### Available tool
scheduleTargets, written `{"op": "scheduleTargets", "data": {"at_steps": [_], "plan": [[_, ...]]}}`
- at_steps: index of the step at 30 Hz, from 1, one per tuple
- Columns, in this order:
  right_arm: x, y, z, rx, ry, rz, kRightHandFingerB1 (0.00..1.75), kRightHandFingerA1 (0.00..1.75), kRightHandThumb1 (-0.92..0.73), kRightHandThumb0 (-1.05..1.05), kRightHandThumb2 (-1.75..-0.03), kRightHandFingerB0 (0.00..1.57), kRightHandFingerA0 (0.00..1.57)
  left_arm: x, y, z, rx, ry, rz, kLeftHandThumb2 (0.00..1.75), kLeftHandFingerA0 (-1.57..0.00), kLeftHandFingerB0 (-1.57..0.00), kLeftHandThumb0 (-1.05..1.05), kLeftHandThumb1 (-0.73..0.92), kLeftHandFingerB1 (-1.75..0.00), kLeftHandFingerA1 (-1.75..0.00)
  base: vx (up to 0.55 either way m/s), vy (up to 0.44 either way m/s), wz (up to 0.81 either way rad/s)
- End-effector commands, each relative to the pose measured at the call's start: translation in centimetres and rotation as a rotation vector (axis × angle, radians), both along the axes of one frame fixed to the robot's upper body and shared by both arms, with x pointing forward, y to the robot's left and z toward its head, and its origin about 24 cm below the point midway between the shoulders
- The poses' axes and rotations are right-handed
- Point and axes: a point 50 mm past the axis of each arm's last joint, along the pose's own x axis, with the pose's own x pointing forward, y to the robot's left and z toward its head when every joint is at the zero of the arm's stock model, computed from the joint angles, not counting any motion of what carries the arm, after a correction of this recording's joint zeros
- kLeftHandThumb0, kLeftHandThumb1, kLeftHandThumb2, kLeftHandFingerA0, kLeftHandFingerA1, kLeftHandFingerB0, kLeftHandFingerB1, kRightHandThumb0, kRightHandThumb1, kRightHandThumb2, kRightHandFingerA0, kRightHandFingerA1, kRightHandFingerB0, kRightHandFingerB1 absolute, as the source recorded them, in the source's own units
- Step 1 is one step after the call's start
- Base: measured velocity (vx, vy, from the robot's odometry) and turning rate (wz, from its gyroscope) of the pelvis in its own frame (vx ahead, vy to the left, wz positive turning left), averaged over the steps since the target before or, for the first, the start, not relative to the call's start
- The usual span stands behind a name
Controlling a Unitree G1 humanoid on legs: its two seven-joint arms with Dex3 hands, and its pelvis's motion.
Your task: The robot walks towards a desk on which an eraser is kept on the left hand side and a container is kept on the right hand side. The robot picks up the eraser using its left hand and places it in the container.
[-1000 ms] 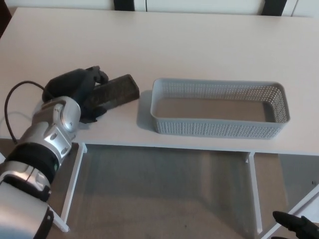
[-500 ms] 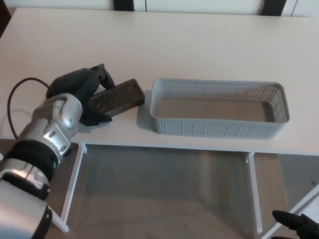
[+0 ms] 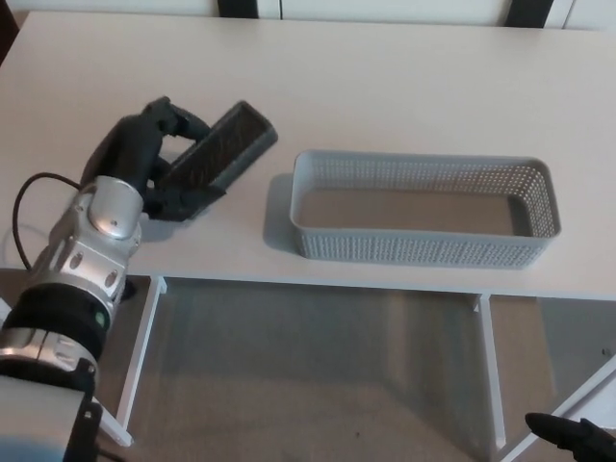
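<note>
Left hand (image 3: 159, 164) clamped on the dark eraser (image 3: 219, 149), gripped at its lower end. Eraser held tilted, upper end raised above the white bench (image 3: 385, 77), just left of the grey mesh container (image 3: 423, 245) and apart from it. Right hand (image 3: 573, 438) low at the bottom right corner, below the bench edge; fingers impossible to judge.

office-like room: plain white desk (image 3: 385, 87)
</note>
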Motion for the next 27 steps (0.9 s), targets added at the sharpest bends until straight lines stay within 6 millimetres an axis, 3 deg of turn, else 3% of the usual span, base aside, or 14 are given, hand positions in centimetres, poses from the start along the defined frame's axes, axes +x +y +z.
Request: {"op": "scheduleTargets", "data": {"at_steps": [1,3,7,12,13,17,18,19,21,23,24,25,26,27], "plan": [[-0.1,-0.3,0.2,-0.011,-0.001,-0.001,0.52,0.59,-0.74,-0.39,-0.6,0.44,0.5,0.2,0.5,0.9,-0.055,-0.046,0.03,0.68,-0.77,-0.64,-0.13,0.81,-1.11,-1.54,0.0,0.0,0.0],[0.0,-0.3,0.3,-0.021,-0.003,0.008,0.52,0.59,-0.74,-0.39,-0.6,0.44,0.51,0.4,0.3,1.5,-0.055,-0.074,0.006,0.64,-0.85,-0.7,-0.15,0.82,-1.09,-1.49,0.0,0.0,0.0],[0.1,-0.3,0.3,-0.029,-0.005,0.019,0.52,0.59,-0.74,-0.4,-0.61,0.42,0.49,0.8,-0.7,2.7,0.013,-0.099,-0.076,0.66,-0.73,-0.67,-0.12,0.82,-1.09,-1.57,0.0,0.0,0.0],[0.1,-0.2,0.3,-0.023,0.0,0.021,0.53,0.61,-0.74,-0.4,-0.6,0.43,0.5,1.2,-3.0,4.5,0.098,-0.157,-0.204,0.5,-0.57,-0.49,-0.12,0.86,-1.38,-1.75,0.0,0.0,0.0],[0.1,-0.3,0.3,-0.024,0.001,0.019,0.53,0.61,-0.74,-0.41,-0.6,0.43,0.5,1.3,-3.7,4.9,0.119,-0.167,-0.229,0.55,-0.64,-0.55,-0.15,0.82,-1.24,-1.66,0.0,0.0,0.0],[0.2,-0.3,0.3,-0.028,0.002,0.023,0.52,0.6,-0.74,-0.42,-0.6,0.43,0.5,1.5,-6.1,5.9,0.177,-0.2,-0.313,0.59,-0.68,-0.61,-0.11,0.76,-1.27,-1.59,0.0,0.0,0.0],[0.2,-0.3,0.3,-0.026,0.001,0.024,0.53,0.6,-0.74,-0.41,-0.6,0.43,0.5,1.6,-6.8,6.1,0.198,-0.206,-0.335,0.61,-0.78,-0.68,-0.29,0.66,-0.9,-1.56,0.0,0.0,0.0],[0.2,-0.3,0.3,-0.024,0.0,0.024,0.53,0.6,-0.74,-0.41,-0.6,0.43,0.5,1.6,-7.1,6.2,0.204,-0.206,-0.345,0.59,-0.65,-0.76,-0.21,0.73,-0.74,-1.63,0.0,0.0,0.0],[0.1,-0.4,0.3,-0.027,0.001,0.029,0.53,0.59,-0.74,-0.41,-0.6,0.43,0.49,1.7,-8.0,6.4,0.201,-0.191,-0.362,0.61,-0.65,-0.76,-0.24,0.76,-0.71,-1.62,0.0,0.0,0.0],[0.2,-0.4,0.4,-0.028,0.001,0.031,0.53,0.58,-0.74,-0.41,-0.6,0.44,0.49,1.6,-9.2,6.5,0.242,-0.214,-0.39,0.5,-0.55,-0.57,-0.13,0.86,-1.29,-1.75,0.0,0.0,0.0],[0.2,-0.4,0.4,-0.028,0.001,0.032,0.52,0.58,-0.74,-0.41,-0.6,0.44,0.49,1.6,-9.7,6.6,0.262,-0.219,-0.407,0.61,-0.63,-0.63,-0.2,0.8,-1.21,-1.61,0.0,0.0,0.0],[0.2,-0.4,0.4,-0.026,0.002,0.031,0.52,0.58,-0.74,-0.41,-0.6,0.43,0.49,1.5,-10.2,6.5,0.253,-0.215,-0.415,0.62,-0.66,-0.58,-0.16,0.8,-1.4,-1.62,0.0,0.0,0.0],[0.2,-0.4,0.4,-0.025,0.002,0.032,0.52,0.59,-0.74,-0.41,-0.6,0.44,0.5,1.5,-10.4,6.5,0.253,-0.22,-0.425,0.88,-0.92,-0.66,-0.34,0.63,-1.16,-1.33,0.0,0.0,0.0],[0.3,-0.4,0.4,-0.024,0.001,0.033,0.52,0.59,-0.74,-0.41,-0.6,0.44,0.5,1.4,-10.8,6.5,0.255,-0.231,-0.443,0.62,-0.68,-0.63,-0.26,0.78,-1.22,-1.65,0.0,0.0,0.0]]}}
